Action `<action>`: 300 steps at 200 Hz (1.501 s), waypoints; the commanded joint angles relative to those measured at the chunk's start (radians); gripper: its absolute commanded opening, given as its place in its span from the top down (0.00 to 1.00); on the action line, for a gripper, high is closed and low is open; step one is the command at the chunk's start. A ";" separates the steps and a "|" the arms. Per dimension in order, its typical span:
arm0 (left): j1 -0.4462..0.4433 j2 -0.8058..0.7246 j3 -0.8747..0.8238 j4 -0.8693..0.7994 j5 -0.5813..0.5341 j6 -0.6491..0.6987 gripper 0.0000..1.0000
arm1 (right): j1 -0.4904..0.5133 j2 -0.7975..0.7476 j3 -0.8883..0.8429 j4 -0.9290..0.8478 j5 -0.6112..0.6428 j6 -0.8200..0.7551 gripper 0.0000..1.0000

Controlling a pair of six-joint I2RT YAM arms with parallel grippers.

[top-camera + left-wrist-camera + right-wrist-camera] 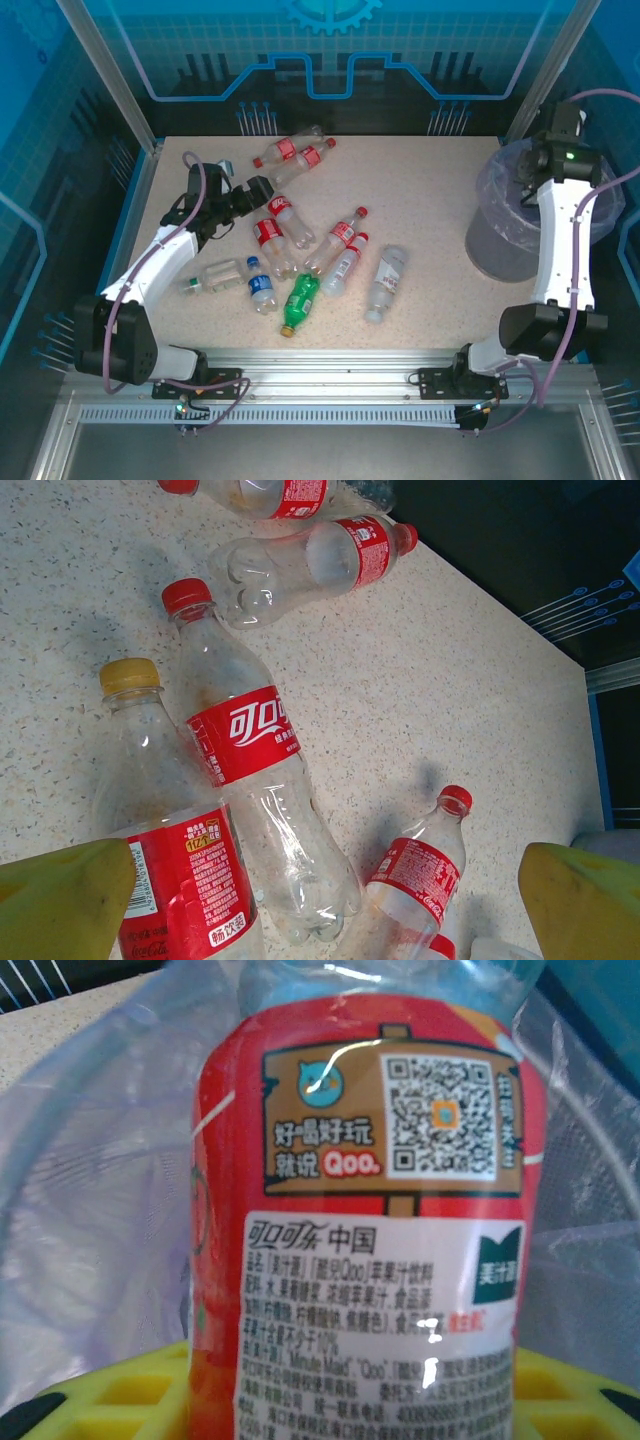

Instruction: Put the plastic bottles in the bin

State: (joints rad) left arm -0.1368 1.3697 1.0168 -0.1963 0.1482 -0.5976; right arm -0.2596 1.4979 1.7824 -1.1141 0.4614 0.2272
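Note:
Several plastic bottles (pixel 335 238) lie scattered over the middle of the table, most clear with red labels, one green (pixel 300 300), one blue-labelled (pixel 260 286). My left gripper (pixel 256 196) hovers open over the left cluster. In the left wrist view its yellow fingertips (pixel 62 892) frame a red-capped bottle (pixel 250 742) and a yellow-capped one (pixel 160 820) without touching either. My right gripper (pixel 527 170) is over the bin (pixel 488 250) at the right. It is shut on a red-labelled bottle (pixel 370 1210), which stands between the yellow fingers (pixel 110 1400) above the pale bag (pixel 90 1170).
Two more red-labelled bottles (pixel 292 152) lie near the table's back edge. A clear bottle (pixel 214 276) lies by the left arm, and a white-labelled one (pixel 385 282) sits right of centre. Blue enclosure walls ring the table. Bare tabletop separates the bottles from the bin.

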 commanded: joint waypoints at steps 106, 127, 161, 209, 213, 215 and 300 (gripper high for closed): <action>-0.012 -0.041 -0.048 0.004 -0.013 -0.002 0.01 | -0.074 0.201 -0.186 0.167 -0.350 -0.072 0.48; -0.012 -0.046 -0.053 0.004 -0.021 -0.004 0.01 | -0.070 0.206 -0.205 0.183 -0.428 -0.082 0.48; -0.012 -0.036 -0.052 0.013 -0.017 -0.012 0.01 | -0.012 0.213 -0.203 0.176 -0.506 -0.095 0.48; -0.012 -0.039 -0.049 0.002 -0.024 -0.002 0.01 | 0.109 0.238 -0.195 0.160 -0.607 -0.067 0.48; -0.012 -0.040 -0.050 0.000 -0.025 -0.001 0.01 | 0.124 0.239 -0.196 0.161 -0.611 -0.064 0.48; -0.012 -0.040 -0.050 -0.001 -0.025 -0.001 0.01 | 0.131 0.240 -0.196 0.161 -0.610 -0.061 0.48; -0.012 -0.060 -0.052 -0.031 -0.037 0.017 0.01 | 0.266 0.213 -0.088 0.112 -0.437 0.029 0.45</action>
State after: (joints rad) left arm -0.1425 1.3388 0.9768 -0.2043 0.1249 -0.5999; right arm -0.0036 1.7359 1.6093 -0.9638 -0.0528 0.2279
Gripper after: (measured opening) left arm 0.991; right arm 0.543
